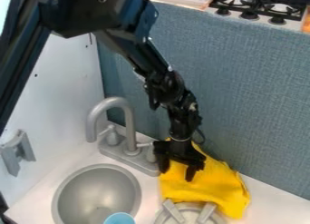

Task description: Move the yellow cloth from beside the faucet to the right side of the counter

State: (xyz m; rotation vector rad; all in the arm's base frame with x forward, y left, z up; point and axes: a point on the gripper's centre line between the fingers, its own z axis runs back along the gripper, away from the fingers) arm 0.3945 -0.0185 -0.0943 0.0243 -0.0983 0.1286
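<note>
The black gripper (176, 172) hangs down over a yellow cloth (209, 187), its two fingertips apart and pointing at the cloth's upper left part. Whether the fingertips touch the cloth cannot be told. The cloth lies crumpled on the white counter, just right of the grey faucet (128, 123), against the blue-grey back wall. At its lower left edge is a round grey burner-like piece (189, 214) with two raised bars.
A round grey sink basin (97, 193) is at the lower left, with a light blue cup (120, 218) at its front edge. A grey bracket (17, 153) stands on the white left wall. Behind the back panel is a stove top (257, 7).
</note>
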